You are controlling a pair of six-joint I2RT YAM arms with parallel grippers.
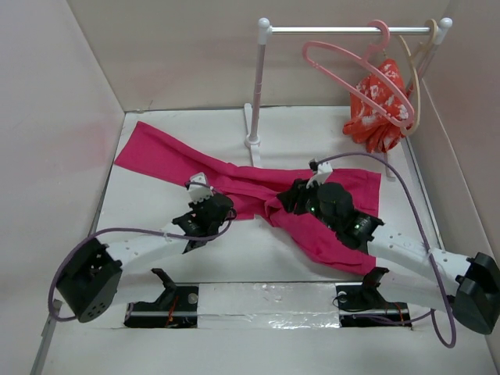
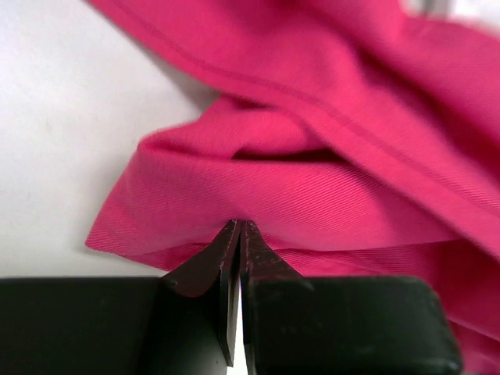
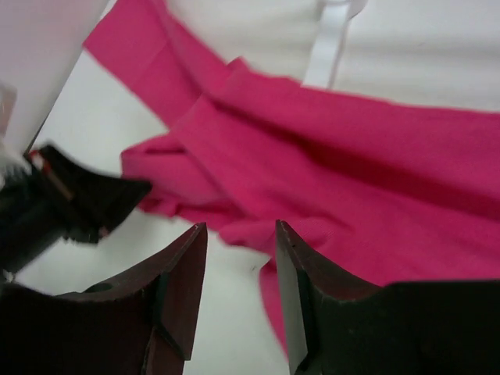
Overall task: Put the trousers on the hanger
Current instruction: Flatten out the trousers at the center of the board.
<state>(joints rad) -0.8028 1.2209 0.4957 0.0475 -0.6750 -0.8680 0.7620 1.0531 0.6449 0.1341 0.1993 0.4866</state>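
- Top external view places the trousers [image 1: 258, 183] flat across the middle of the worktop [image 1: 234, 258], one leg running to the far-left corner and the bulk bunched toward the right edge.
- The hanger [image 1: 373, 58] hangs on the rail [image 1: 344, 30] over the far-right corner, well apart from the cloth, beside a red-orange patterned garment [image 1: 379, 101].
- The step in hand looks like taking hold of the trousers, and nothing is on the hanger yet.
- Left wrist view alone shows the left gripper [image 2: 238, 228] with its jaws pressed together, tips above a folded hem. Whether cloth is caught between them I cannot tell.
- Right wrist view alone shows the right gripper [image 3: 239, 226] with its jaws apart above the near edge of the cloth and nothing between them.
- The next move probably calls for the right jaws to close on a fold. Both arms would then lift the trousers toward the rail, so each grip must be firm first.
- From above, only the left fingertips are hidden by the wrist.
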